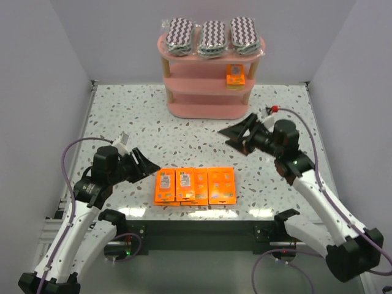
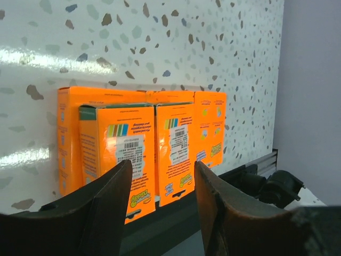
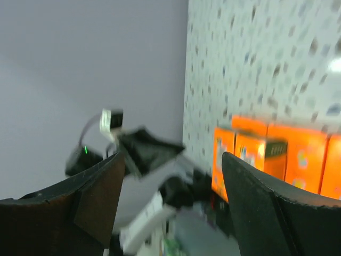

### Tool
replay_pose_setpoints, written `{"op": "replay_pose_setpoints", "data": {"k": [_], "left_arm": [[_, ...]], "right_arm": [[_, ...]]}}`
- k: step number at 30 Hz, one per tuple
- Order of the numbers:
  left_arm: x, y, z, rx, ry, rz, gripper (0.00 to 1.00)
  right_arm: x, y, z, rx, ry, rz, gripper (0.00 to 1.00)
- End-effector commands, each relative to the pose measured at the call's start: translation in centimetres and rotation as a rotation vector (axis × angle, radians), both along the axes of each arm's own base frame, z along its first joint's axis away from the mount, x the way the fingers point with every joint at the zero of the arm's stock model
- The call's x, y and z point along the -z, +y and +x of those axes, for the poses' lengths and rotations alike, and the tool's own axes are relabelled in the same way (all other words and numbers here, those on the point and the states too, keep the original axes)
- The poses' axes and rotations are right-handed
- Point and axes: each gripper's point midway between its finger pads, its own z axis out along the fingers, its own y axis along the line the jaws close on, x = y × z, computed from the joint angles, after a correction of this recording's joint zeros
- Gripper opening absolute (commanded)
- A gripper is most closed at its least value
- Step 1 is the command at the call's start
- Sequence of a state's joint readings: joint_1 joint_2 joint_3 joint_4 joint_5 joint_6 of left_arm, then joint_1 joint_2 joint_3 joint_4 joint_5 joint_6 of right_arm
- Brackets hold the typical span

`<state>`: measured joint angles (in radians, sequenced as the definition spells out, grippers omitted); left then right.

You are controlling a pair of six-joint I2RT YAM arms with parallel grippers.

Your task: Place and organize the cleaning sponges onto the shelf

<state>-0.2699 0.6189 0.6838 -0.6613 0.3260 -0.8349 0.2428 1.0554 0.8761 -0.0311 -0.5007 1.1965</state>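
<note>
the speckled table (image 1: 122, 122) fills most of the room between plain grey walls. at its far edge stands the pink shelf (image 1: 205, 111), three tiers on pale posts.

the two arms reach in from the near edge. the left one bends toward the middle of the table and the right one is raised over the right half, well short of the shelf.

a row of orange packets (image 1: 195, 185) lies flat near the front edge between the arms, pressed side by side. at the left end, smaller ones seem to lie on top of larger ones.

three zigzag packs (image 1: 212, 38) sit in a line across the top tier, close together. one small orange packet (image 1: 235, 75) stands at the right end of the middle tier.

the left gripper (image 1: 150, 168) hangs well above the table near the left end of the row, jaws apart with nothing between them. the right gripper (image 1: 236, 138) is off the table, jaws spread wide and empty.
</note>
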Motion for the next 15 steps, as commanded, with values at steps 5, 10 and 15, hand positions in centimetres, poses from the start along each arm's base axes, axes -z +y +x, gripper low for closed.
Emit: {"op": "replay_pose_setpoints", "data": {"k": [5, 10, 15], "left_arm": [[2.1, 0.4, -1.9, 0.020, 0.031, 0.018, 0.55], [1.8, 0.5, -2.7, 0.015, 0.024, 0.006, 0.55], [1.0, 1.1, -3.6, -0.012, 0.014, 0.005, 0.55]], "right_arm": [[10.0, 6.2, -15.0, -0.201, 0.262, -0.128, 0.77], [12.6, 10.6, -20.1, -0.330, 0.289, -0.207, 0.77], [14.5, 15.3, -23.4, -0.401, 0.311, -0.221, 0.77]]}}
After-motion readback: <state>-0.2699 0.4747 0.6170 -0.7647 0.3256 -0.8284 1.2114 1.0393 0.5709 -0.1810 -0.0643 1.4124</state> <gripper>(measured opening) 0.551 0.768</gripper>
